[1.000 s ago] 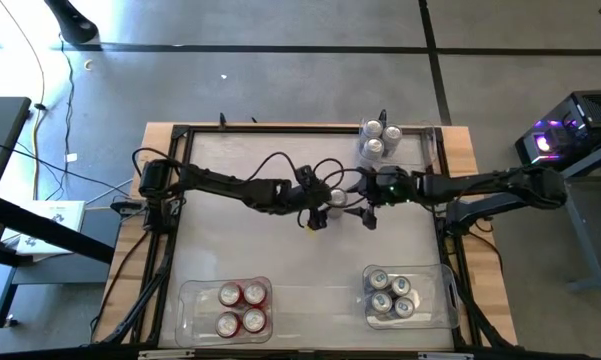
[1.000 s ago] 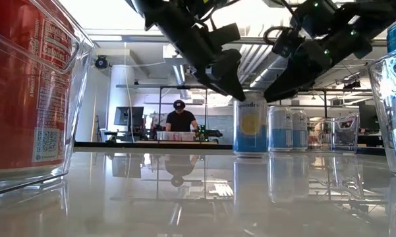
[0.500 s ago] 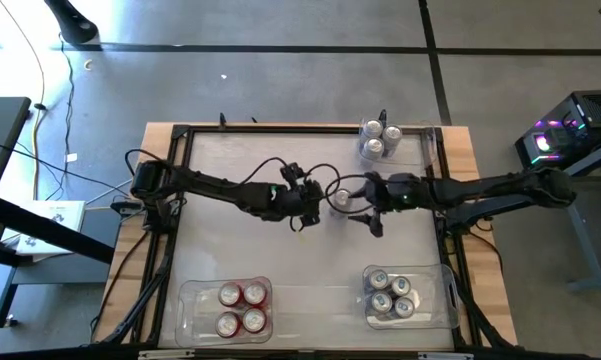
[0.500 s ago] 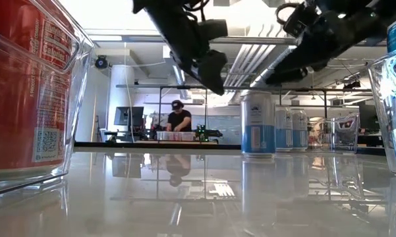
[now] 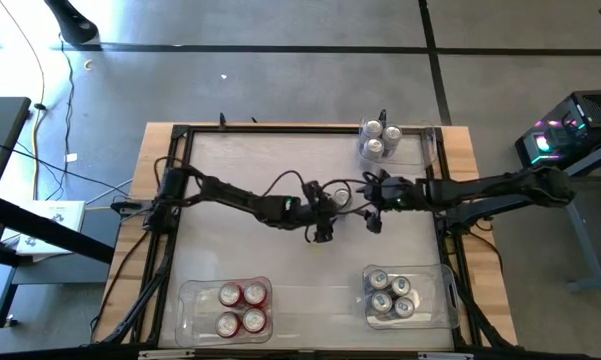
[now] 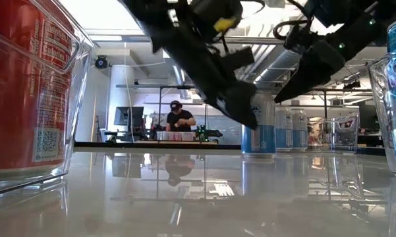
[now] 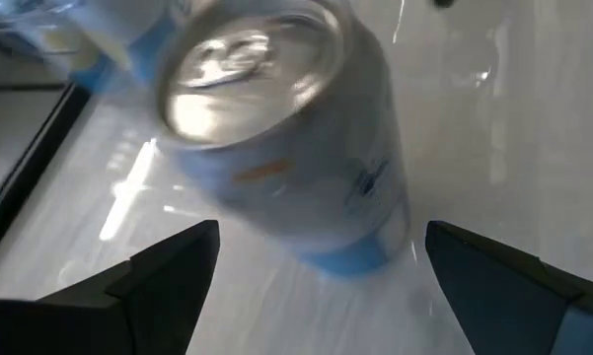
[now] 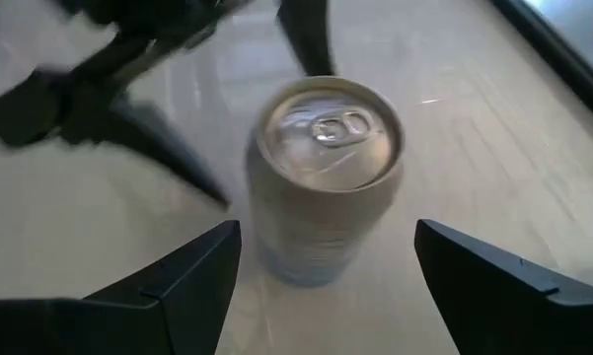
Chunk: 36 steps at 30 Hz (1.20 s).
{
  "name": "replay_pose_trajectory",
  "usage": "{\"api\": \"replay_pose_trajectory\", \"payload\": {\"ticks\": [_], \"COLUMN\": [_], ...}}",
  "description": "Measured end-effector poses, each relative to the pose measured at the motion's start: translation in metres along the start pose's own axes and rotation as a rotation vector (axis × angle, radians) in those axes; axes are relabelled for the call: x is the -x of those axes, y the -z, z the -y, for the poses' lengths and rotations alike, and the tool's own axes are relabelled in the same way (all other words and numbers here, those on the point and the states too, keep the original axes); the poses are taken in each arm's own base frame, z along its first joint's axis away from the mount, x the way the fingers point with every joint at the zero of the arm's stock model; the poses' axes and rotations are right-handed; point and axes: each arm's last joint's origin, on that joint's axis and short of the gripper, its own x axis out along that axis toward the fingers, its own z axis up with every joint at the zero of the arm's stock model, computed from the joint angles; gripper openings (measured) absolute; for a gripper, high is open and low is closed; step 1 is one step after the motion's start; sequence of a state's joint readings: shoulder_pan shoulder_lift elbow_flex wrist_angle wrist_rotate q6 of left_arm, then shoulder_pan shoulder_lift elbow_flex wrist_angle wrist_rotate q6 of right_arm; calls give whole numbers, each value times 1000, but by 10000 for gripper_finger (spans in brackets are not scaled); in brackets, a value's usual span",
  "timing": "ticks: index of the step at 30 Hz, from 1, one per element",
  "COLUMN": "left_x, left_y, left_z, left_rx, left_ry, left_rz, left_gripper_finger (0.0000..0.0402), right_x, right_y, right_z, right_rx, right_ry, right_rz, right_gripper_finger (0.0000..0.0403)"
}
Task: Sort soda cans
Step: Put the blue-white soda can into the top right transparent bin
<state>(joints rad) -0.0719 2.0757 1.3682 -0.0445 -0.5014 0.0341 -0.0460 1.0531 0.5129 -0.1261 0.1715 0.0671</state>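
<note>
Upright still, silver-grey can (image 5: 341,196), top skyward, between both arms' wide-apart, empty jaws.

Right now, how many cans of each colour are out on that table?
Red cans, in the left bin: 4
Blue cans, in the right bin: 4
Silver cans: 4, with 3 at the far edge and 1 mid-table
Total: 12

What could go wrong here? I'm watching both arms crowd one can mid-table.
1. The open left gripper and open right gripper both flank the lone upright silver-and-blue metal can; they could collide.
2. A finger might nudge and topple that can, since neither gripper has closed on it.
3. The left arm's looping black cables hang near the can and could snag.
</note>
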Motion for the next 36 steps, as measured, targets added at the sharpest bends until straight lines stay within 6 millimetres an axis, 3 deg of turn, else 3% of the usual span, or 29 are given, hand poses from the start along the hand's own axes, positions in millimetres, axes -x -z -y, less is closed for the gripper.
{"api": "replay_pose_trajectory", "payload": {"ticks": [4, 10, 16, 20, 30, 36], "left_x": [-8, 11, 26, 29, 8, 6], "left_y": [1, 5, 9, 12, 11, 7], "left_z": [12, 38, 56, 58, 30, 28], "left_rx": [28, 38, 17, 52, 147, 170], "left_ry": [21, 42, -11, -75, -84, -68], "left_rz": [57, 17, 10, -7, -29, 9], "left_gripper_finger": [355, 355, 355, 355, 355, 355], "right_x": [-3, -1, 8, 7, -25, -40], "right_y": [2, 4, -12, -23, -20, -17], "right_z": [3, 8, 6, -3, -11, -13], "right_rx": [7, 27, 3, -38, -194, -218], "right_ry": [67, 124, 95, -23, 116, 156], "right_rz": [-17, -80, -65, 41, 58, 46], "right_gripper_finger": [299, 299, 299, 299, 299, 300]}}
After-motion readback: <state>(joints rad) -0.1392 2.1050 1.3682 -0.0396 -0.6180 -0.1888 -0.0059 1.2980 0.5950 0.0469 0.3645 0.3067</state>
